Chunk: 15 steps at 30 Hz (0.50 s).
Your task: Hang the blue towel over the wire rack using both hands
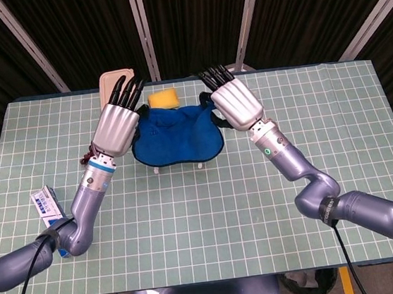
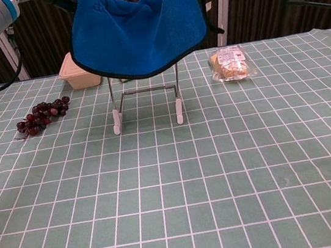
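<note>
Blue towel (image 1: 176, 134) held up in the air between both hands, spread wide, sagging in the middle, dark trim along its curved lower edge. In the chest view the towel (image 2: 138, 29) hangs above and in front of the wire rack (image 2: 145, 105); its bottom edge overlaps the top of the rack's uprights, contact with the rack cannot be told. Rack stands near the middle of the tabletop, toward the far edge, white feet on the mat.

Left hand (image 1: 118, 122) at the towel's left top corner, back of hand to the camera, dark fingers pointing toward the far edge. Right hand (image 1: 235, 101) at the right top corner, same pose. Both grip the towel (the pinch itself is hidden under the hands, but the cloth hangs taut from them).

Beige lidded container (image 1: 113, 85) near the far edge, left of center, partly behind the left hand's fingers. Yellow sponge (image 1: 164, 97) just right of it, near the far edge. Bunch of dark grapes (image 2: 41, 115) left of the rack. Wrapped snack packet (image 2: 230, 64) right of the rack, toward the far edge. Blue-and-white box (image 1: 48, 206) near the left edge, beside the left forearm. Green gridded mat (image 1: 211, 216) covers the tabletop.
</note>
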### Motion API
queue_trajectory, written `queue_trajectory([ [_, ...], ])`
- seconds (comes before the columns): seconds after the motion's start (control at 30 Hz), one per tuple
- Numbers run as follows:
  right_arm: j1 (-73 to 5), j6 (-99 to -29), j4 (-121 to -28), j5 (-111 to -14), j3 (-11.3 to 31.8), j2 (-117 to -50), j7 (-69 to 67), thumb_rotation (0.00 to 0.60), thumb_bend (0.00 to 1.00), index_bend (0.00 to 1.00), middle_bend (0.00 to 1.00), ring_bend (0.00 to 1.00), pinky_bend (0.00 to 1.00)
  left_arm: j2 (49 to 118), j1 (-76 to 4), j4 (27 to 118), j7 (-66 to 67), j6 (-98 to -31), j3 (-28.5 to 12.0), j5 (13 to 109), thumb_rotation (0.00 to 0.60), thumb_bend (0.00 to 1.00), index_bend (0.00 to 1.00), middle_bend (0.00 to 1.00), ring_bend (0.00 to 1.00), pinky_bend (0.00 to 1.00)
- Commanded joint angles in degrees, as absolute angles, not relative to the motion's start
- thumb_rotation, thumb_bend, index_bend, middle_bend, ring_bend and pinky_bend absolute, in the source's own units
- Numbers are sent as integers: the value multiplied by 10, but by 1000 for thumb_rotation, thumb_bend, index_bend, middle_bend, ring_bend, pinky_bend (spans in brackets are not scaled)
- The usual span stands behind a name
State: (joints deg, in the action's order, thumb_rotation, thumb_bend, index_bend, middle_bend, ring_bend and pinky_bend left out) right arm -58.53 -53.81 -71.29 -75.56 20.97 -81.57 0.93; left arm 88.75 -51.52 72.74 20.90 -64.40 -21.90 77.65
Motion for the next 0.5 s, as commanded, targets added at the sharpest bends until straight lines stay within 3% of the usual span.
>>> queue_trajectory([
  [0.03, -591, -532, -676, -759, 198, -840, -14, 600, 450, 669, 73, 0, 0, 902, -524, 700, 197, -631, -212, 767, 600, 530, 816, 0, 0, 0],
  [0.5, -589, -530, -571, -782, 158, -913, -96, 600, 451, 669, 74, 0, 0, 950, -524, 597, 131, -612, -165, 766, 600, 529, 815, 0, 0, 0],
])
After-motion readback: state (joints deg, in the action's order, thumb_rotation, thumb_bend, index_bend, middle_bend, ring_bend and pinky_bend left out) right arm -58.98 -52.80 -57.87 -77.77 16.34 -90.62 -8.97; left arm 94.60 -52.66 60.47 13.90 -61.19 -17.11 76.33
